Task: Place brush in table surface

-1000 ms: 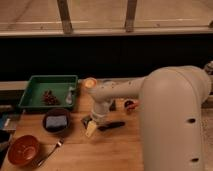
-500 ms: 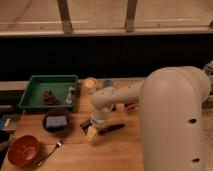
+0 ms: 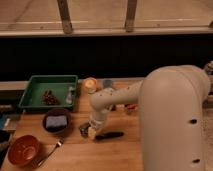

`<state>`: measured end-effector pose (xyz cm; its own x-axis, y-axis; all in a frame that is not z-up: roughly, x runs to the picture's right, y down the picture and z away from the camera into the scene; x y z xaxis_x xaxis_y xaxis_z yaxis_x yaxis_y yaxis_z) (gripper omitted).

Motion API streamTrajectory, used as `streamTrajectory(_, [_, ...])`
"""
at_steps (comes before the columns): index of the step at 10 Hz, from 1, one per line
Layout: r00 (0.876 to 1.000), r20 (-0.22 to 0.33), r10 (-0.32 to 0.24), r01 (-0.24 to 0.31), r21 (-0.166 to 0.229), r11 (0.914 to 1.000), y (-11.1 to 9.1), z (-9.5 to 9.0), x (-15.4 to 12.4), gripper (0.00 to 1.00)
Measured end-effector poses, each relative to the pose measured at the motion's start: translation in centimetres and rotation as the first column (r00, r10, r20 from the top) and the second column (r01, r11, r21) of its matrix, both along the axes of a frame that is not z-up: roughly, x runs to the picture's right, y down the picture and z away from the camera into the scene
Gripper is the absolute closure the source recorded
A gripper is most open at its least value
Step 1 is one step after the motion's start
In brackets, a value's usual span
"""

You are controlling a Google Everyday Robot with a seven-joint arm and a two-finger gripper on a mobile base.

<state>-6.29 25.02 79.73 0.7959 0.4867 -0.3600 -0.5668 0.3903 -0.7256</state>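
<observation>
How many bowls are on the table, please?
2: a red bowl at the front left corner, a dark bowl behind it. The gripper is right of them; the arm may hide others.

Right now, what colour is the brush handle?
Black, camera view; the brush is by the gripper, low at the table surface.
</observation>
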Motion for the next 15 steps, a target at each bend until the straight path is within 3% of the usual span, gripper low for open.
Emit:
streamTrajectory(4, [1.000,-0.003,0.007,-0.007,0.016,0.9998,-0.6,-0.2,0.0,1.00])
streamTrajectory(8, [0.999,-0.005,0.043,-0.042,0.072,0.9965,-4.3,-1.3,0.7,1.00])
streamTrajectory(12, [0.996,-0.048,0.078,-0.070,0.164,0.9839,-11.7,-1.6,3.6,1.00])
streamTrajectory(15, [0.992,-0.074,0.098,-0.077,0.251,0.9651,-17.6,-3.2,5.1,1.00])
